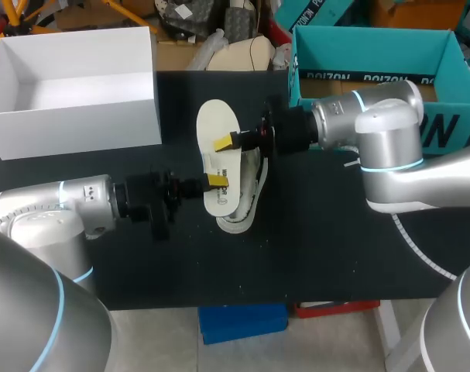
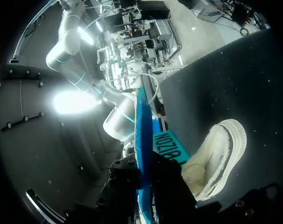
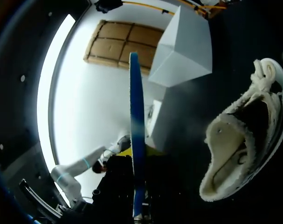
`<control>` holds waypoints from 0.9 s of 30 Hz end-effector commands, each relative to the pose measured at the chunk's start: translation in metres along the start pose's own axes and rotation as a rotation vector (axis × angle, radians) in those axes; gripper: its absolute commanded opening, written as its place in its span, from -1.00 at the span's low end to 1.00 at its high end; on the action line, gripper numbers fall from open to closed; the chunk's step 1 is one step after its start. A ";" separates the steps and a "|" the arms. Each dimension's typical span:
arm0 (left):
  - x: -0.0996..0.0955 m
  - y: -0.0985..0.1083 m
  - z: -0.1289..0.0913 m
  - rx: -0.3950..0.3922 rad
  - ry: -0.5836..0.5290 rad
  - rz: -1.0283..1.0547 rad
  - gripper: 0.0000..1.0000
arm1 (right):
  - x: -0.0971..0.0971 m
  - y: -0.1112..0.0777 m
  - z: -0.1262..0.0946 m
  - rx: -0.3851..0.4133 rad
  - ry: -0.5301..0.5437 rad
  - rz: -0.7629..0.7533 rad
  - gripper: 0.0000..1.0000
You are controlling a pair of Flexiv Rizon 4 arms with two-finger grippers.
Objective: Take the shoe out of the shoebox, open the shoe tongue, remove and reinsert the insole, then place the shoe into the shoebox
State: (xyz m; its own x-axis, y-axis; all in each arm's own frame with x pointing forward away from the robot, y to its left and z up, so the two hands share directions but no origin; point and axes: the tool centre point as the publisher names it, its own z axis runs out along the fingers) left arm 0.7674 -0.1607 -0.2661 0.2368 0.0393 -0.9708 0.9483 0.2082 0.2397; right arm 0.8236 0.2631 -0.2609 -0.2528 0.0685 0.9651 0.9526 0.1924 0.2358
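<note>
The cream insole [image 1: 219,155] is held flat above the table's middle, partly over the white shoe [image 1: 248,198], which stands upright on the black mat. My left gripper [image 1: 217,180] is shut on the insole's left edge and my right gripper [image 1: 223,142] is shut on its side edge. In the left wrist view the insole [image 2: 143,140] shows edge-on as a blue strip between the dark fingers [image 2: 127,186], with the shoe [image 2: 216,158] beside it. In the right wrist view the insole [image 3: 136,116] is again edge-on, and the shoe's fuzzy opening [image 3: 239,149] lies off to one side.
A white open box [image 1: 72,85] stands at the back left, also in the right wrist view [image 3: 183,46]. The teal shoebox [image 1: 374,32] stands open at the back right, behind my right arm. The mat's front is bare.
</note>
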 end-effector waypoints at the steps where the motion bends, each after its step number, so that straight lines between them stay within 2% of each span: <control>1: -0.002 -0.004 -0.006 -0.013 0.033 0.019 1.00 | -0.002 0.001 0.001 0.002 0.001 0.001 -1.00; 5: -0.005 -0.002 -0.019 -0.044 0.113 0.054 1.00 | -0.002 0.001 0.001 0.002 0.001 0.001 -1.00; 17: -0.031 0.013 -0.056 -0.120 0.360 0.192 1.00 | -0.002 0.001 0.001 0.002 0.001 0.001 -1.00; 21: -0.043 0.021 -0.058 -0.142 0.408 0.221 1.00 | -0.002 0.001 0.001 0.002 0.001 0.001 -1.00; 27: -0.070 0.023 -0.049 -0.145 0.422 0.280 1.00 | -0.002 0.001 0.001 0.002 0.001 0.001 -1.00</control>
State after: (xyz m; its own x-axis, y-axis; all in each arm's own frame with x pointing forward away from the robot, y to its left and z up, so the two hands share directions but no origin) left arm 0.7666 -0.1061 -0.2072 0.3658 0.4337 -0.8235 0.8186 0.2710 0.5064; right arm 0.8238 0.2630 -0.2612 -0.2528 0.0682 0.9651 0.9525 0.1928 0.2358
